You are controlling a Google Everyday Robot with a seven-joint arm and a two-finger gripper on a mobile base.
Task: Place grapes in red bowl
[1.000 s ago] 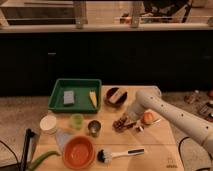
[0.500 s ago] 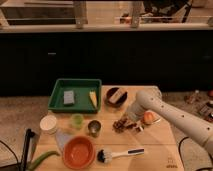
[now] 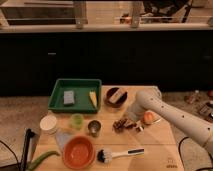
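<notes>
The grapes (image 3: 119, 124) are a small dark reddish-brown bunch lying on the wooden table, right of the metal cup (image 3: 94, 127). My gripper (image 3: 128, 123) is down at the grapes' right side, at the end of the white arm that reaches in from the right. The red bowl (image 3: 78, 152) is wide and orange-red and stands at the front of the table, left of and below the grapes. It holds nothing that I can see.
A green tray (image 3: 75, 95) with a grey sponge and a yellow piece stands at the back left. A dark brown bowl (image 3: 115, 96) with a tan block is behind the grapes. An orange fruit (image 3: 148, 117) lies right of the gripper. A brush (image 3: 117, 154) lies right of the red bowl. A green cup (image 3: 76, 120) and a white lid (image 3: 48, 123) stand left.
The gripper has barely moved. The grapes and the bowl have not visibly moved.
</notes>
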